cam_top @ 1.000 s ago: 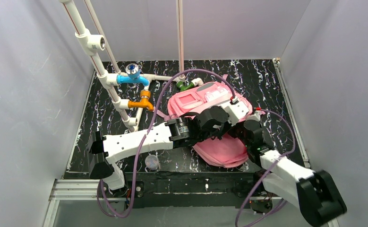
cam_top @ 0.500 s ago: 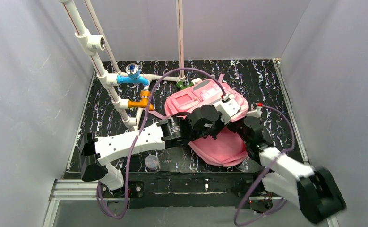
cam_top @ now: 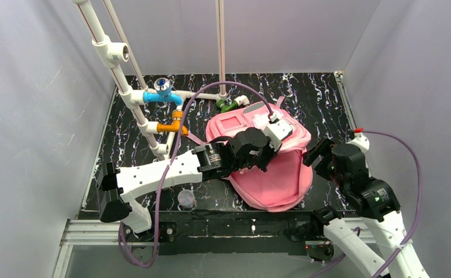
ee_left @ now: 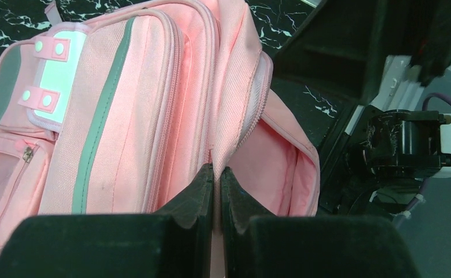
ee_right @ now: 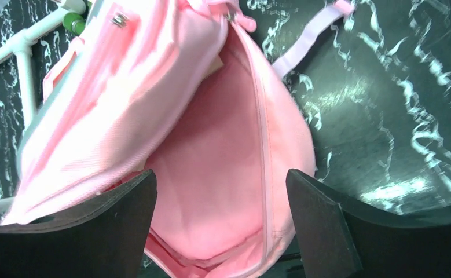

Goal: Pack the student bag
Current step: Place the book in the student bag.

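Observation:
The student bag (cam_top: 272,182) is a large pink backpack lying mid-table, its main compartment gaping toward the near edge. My left gripper (cam_top: 265,161) is shut on the zip edge of the bag's front panel, which it holds raised. In the left wrist view the fabric rim runs straight into the pinched left gripper (ee_left: 217,172), with the grey-trimmed front of the bag (ee_left: 124,104) to the left. My right gripper (cam_top: 317,157) is open just right of the bag. In its own view the right gripper (ee_right: 220,182) faces the bag's pink lining (ee_right: 223,156), and nothing is between the jaws.
A white pipe rack (cam_top: 131,95) with blue and orange fittings stands at the back left. Green items (cam_top: 228,105) lie behind the bag. A small clear cup (cam_top: 186,200) sits near the front edge. A loose pink strap (ee_right: 304,43) trails right on the black marbled table (cam_top: 327,98).
My right arm has drawn back to the right, out from over the bag, its jaws open. The left gripper kept its pinch, and the opening now shows wider.

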Robot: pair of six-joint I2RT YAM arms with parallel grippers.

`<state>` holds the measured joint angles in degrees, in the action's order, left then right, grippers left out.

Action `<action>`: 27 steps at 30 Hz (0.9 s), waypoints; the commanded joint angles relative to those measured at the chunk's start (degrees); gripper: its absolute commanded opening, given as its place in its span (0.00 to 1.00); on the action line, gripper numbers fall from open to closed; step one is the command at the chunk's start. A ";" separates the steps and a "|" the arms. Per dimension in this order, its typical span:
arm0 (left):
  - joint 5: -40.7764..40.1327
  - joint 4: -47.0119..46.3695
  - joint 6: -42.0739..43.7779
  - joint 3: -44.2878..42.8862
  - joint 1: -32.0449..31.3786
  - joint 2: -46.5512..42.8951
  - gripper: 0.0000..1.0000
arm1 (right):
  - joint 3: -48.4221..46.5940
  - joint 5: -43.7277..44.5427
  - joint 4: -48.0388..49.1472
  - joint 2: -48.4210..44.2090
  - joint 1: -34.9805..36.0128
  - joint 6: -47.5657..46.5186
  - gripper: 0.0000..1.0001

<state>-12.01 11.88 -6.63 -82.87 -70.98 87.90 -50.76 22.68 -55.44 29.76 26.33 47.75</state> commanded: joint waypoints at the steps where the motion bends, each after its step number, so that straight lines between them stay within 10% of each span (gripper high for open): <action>1: -0.32 -0.69 -2.86 -1.16 0.49 0.76 0.00 | -8.77 2.11 -7.54 6.10 -0.05 -13.25 0.88; 8: 4.23 5.74 -6.27 -3.41 1.02 3.80 0.00 | -10.29 -22.82 3.26 6.32 -0.05 -10.70 0.94; 16: 5.08 11.16 -11.29 10.04 0.94 -14.07 0.97 | -11.58 -20.07 -2.85 10.34 -0.05 -18.82 0.98; 22: -0.73 8.00 -17.46 26.86 -0.85 -25.24 0.79 | -10.77 -30.28 -4.63 15.22 -0.05 -23.68 0.98; 27: -20.66 8.24 -20.06 32.33 -5.53 -19.82 0.70 | -3.17 -38.73 5.81 15.09 0.42 -18.30 0.98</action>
<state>-16.36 19.31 -22.48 -55.24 -73.91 62.11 -57.60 -8.12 -56.90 45.74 26.33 27.83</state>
